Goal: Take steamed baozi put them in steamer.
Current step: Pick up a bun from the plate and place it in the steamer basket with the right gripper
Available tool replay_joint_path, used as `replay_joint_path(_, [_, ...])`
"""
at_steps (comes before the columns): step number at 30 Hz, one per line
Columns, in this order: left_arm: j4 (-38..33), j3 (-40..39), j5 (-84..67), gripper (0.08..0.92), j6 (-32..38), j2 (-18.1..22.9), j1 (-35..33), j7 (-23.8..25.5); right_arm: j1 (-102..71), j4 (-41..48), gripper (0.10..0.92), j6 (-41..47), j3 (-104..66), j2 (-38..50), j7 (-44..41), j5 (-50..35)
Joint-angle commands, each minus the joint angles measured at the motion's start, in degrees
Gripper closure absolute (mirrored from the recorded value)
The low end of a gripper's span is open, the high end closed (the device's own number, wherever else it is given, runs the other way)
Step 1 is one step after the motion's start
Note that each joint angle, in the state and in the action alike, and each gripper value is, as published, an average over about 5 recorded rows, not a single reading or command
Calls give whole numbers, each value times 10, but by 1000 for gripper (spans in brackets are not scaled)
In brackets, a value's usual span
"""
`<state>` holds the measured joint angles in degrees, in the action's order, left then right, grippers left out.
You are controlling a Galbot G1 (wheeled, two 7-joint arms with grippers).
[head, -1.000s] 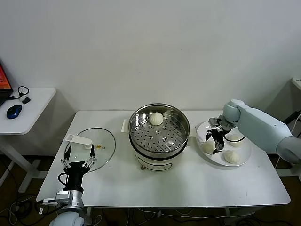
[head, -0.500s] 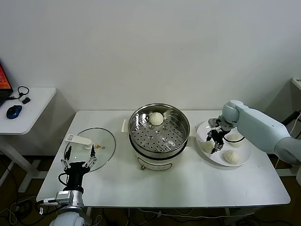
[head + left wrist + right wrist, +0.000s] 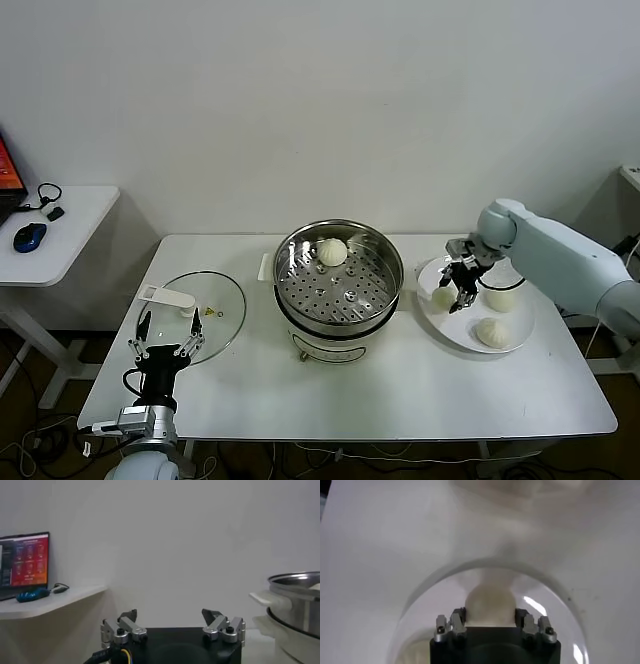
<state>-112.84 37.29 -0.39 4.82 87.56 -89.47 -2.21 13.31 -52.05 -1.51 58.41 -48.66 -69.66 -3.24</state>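
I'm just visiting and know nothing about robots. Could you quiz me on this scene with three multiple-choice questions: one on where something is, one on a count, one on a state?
1. Where is the glass lid?
A. on the steamer
B. flat on the table
C. on the plate

2. How many baozi lie in the steamer?
A. one
B. two
C. none

3. The right claw is
A. wide open
B. out of sight
C. shut on a baozi

Answers:
1 B, it lies left of the steamer.
2 A, a single bun rests on the perforated floor.
3 C, a bun sits between its fingers above the plate.

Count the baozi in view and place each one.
4: one baozi in the steamer, one in the right gripper jaws, two on the plate.
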Motion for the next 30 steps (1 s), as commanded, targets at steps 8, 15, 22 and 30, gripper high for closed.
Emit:
replay_joint_path(8, [3,-9,5,177,1,3,3,-1,295,-125,397,27,190,18,-5,-201])
replay_joint_path(15, [1,-11,7,177,0,3,4,-2,359,-145,397,61,235,-30,0,-295])
replay_joint_path(22, [-1,-12,9,177,0,4,4,-3,336,-167,397,104,233,-79,18,-323])
replay_joint_path(30, [-4,-14,15,177,0,8,7,-3,259,-140,397,139,209,-145,40,-317])
